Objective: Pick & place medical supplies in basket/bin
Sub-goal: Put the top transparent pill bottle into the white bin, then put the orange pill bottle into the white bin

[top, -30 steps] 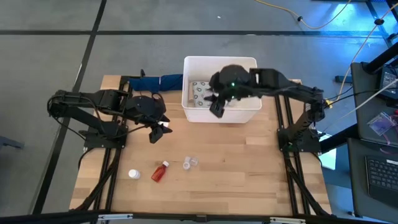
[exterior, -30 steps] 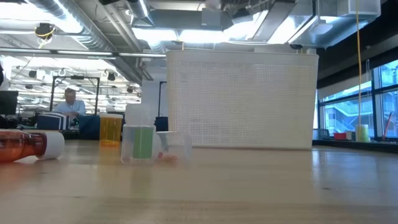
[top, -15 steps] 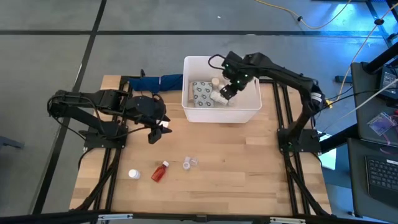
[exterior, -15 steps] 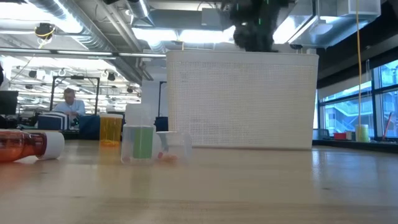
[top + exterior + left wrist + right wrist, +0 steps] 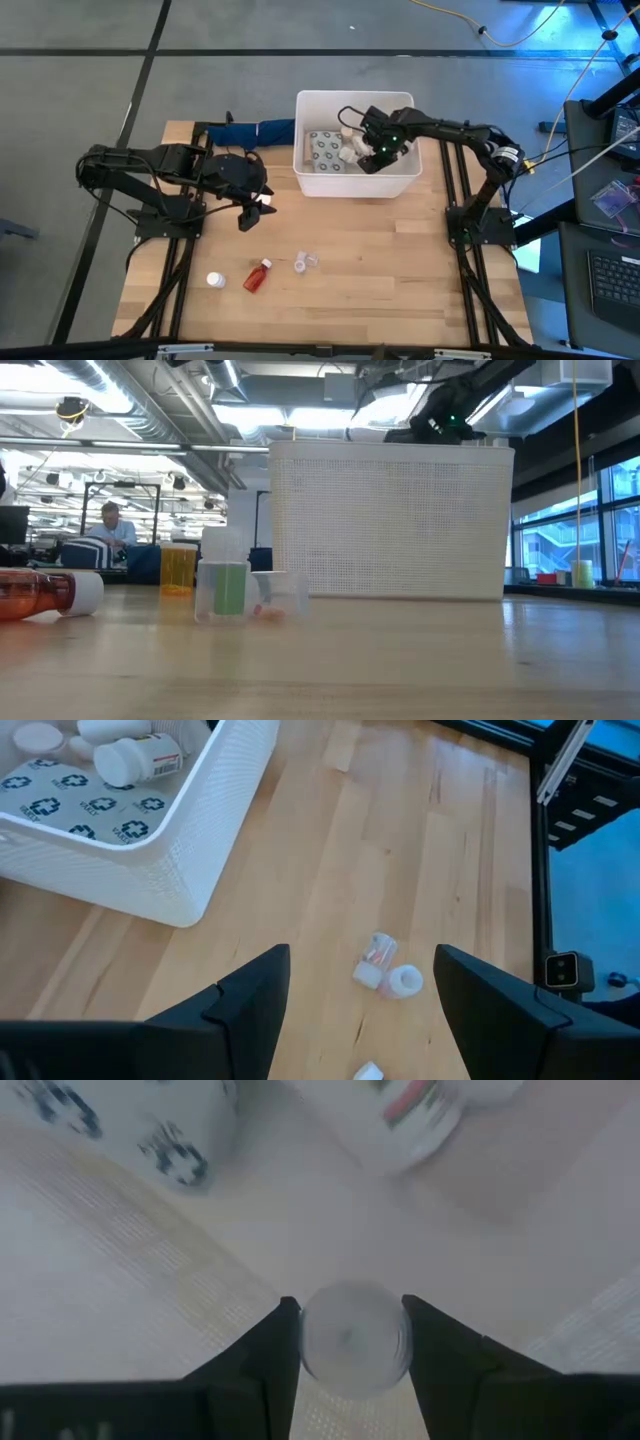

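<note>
Our right gripper (image 5: 345,1342) hangs inside the tub (image 5: 401,183), which sits at twelve o'clock on the table (image 5: 400,280), its fingers pinching a small round clear cup (image 5: 352,1332), we judge so it can drop among the bottles (image 5: 137,758) and the dotted packet (image 5: 75,810) already lying there. Our left gripper (image 5: 355,990) waits spread and empty at nine o'clock, looking toward the two clear cups (image 5: 305,262) at six o'clock, with the red bottle (image 5: 258,276) and a white bottle (image 5: 214,280) at seven. From table height the tub's wall hides everything in it, and overhead our own arm covers the grip.
</note>
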Controlling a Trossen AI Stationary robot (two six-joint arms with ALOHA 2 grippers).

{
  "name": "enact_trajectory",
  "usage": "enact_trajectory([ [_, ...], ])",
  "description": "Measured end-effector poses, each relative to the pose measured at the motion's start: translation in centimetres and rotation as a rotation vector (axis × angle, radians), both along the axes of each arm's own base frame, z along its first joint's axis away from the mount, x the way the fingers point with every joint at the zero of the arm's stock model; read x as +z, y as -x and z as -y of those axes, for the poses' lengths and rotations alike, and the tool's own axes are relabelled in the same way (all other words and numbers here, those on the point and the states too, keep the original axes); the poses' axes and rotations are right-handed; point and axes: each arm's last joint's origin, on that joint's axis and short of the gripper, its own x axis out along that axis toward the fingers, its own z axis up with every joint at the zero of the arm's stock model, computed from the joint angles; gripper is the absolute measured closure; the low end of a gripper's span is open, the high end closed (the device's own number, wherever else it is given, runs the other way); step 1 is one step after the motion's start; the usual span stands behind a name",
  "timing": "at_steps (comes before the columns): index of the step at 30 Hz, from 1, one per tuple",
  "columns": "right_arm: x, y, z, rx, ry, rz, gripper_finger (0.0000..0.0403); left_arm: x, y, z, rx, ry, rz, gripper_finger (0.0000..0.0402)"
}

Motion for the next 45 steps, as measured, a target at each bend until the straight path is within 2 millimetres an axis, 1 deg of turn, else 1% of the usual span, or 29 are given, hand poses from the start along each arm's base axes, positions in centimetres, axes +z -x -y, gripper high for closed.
enact_trajectory([
  [5, -1.2, 0.3, -0.2, -0.027, -0.010, -0.009, 0.0250, 0.0, 0.0, 0.0, 0.000, 0.000, 0.000, 0.0162],
  [13, -1.6, 0.5, -0.4, -0.047, -0.029, -0.024, 0.0242, 0.0, 0.0, 0.0, 0.000, 0.000, 0.000, 0.0162],
  [16, -1.6, 0.5, -0.4, -0.047, -0.030, -0.023, 0.0225, 0.0, 0.0, 0.0, 0.000, 0.001, 0.000, 0.0162],
  [23, -1.6, 0.5, -0.4, -0.049, -0.031, -0.022, 0.0169, 0.0, 0.0, 0.0, 0.023, 0.026, 0.000, 0.0162],
  [26, -1.5, 0.5, -0.3, -0.048, -0.029, -0.021, 0.0156, 0.0, 0.0, 0.0, 0.035, 0.039, 0.000, 0.0162],
  [29, -1.0, 0.2, -0.2, -0.048, -0.017, -0.008, 0.0154, 0.0, 0.0, 0.0, 0.076, 0.081, 0.002, 0.0162],
  [33, 1.1, -0.7, 0.5, -0.049, 0.034, 0.046, 0.0156, 0.0, 0.0, -0.1, 0.099, 0.062, 0.006, 0.0162],
  [36, 3.7, -1.4, 1.0, -0.052, 0.073, 0.101, 0.0156, 0.1, -0.2, -0.2, 0.142, 0.056, 0.026, 0.0162],
  [39, 7.1, -2.0, 1.4, -0.049, 0.115, 0.160, 0.0156, 0.1, -0.1, -0.3, 0.167, 0.058, 0.018, 0.0162],
  [41, 9.6, -2.2, 1.3, -0.030, 0.146, 0.202, 0.0156, -0.2, 0.2, -0.4, 0.168, 0.005, -0.019, 0.0162],
  [43, 12.2, -2.3, 0.8, -0.009, 0.185, 0.236, 0.0156, -0.8, 0.4, -0.6, 0.203, -0.071, -0.091, 0.0162],
  [45, 14.8, -2.2, -0.2, 0.009, 0.236, 0.280, 0.0156, -1.7, 0.6, -0.7, 0.254, -0.102, -0.187, 0.0162],
])
